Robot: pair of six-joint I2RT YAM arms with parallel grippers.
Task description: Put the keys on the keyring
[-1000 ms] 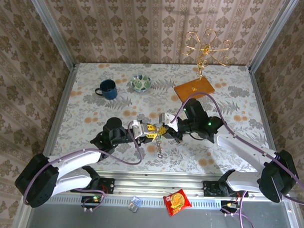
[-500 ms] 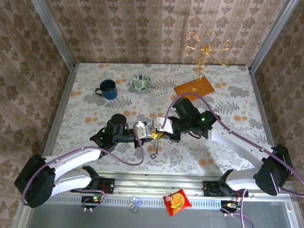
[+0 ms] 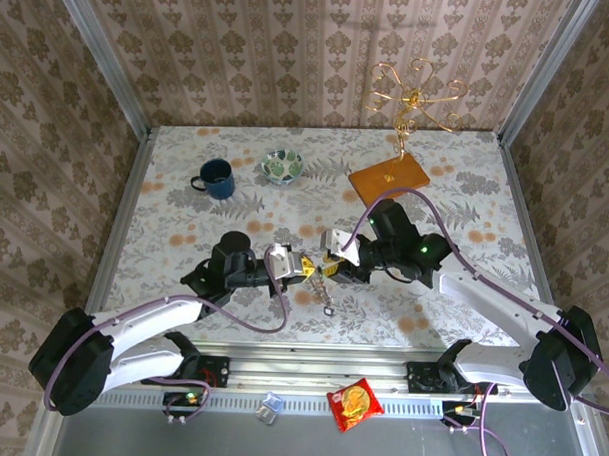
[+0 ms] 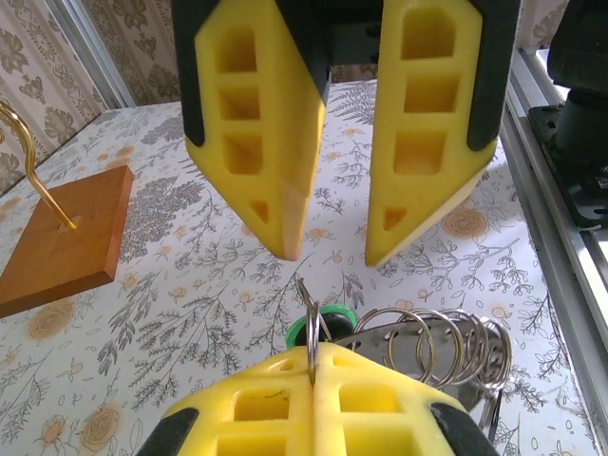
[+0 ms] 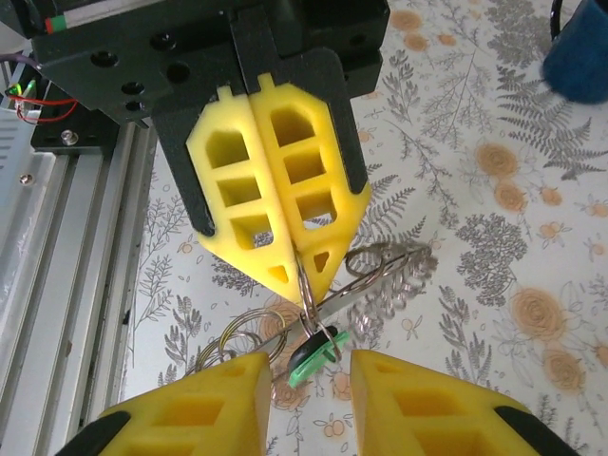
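Working the threading step | left fingers [image 5: 302, 275] are pinching the keyring [image 5: 399, 277] tight, above the tabletop [image 5: 494, 237] | right fingers [image 5: 242, 389] are standing part-open, empty, flanking the green key [image 5: 313, 353] hanging at the ring | next, judged: regripping the key, feeding it along the coil

the tiny green-headed key [image 5: 314, 358] is dangling against the thin metal keyring [image 5: 302, 288], which is hanging upright above the near-middle tabletop [image 5: 532, 247].

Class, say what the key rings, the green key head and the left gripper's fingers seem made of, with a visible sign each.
Key rings: likely polished steel; thin silvery coils glint.
Green key head: probably plastic; flat bright colour.
Left gripper's fingers: seemingly matte yellow plastic with hollow cells.
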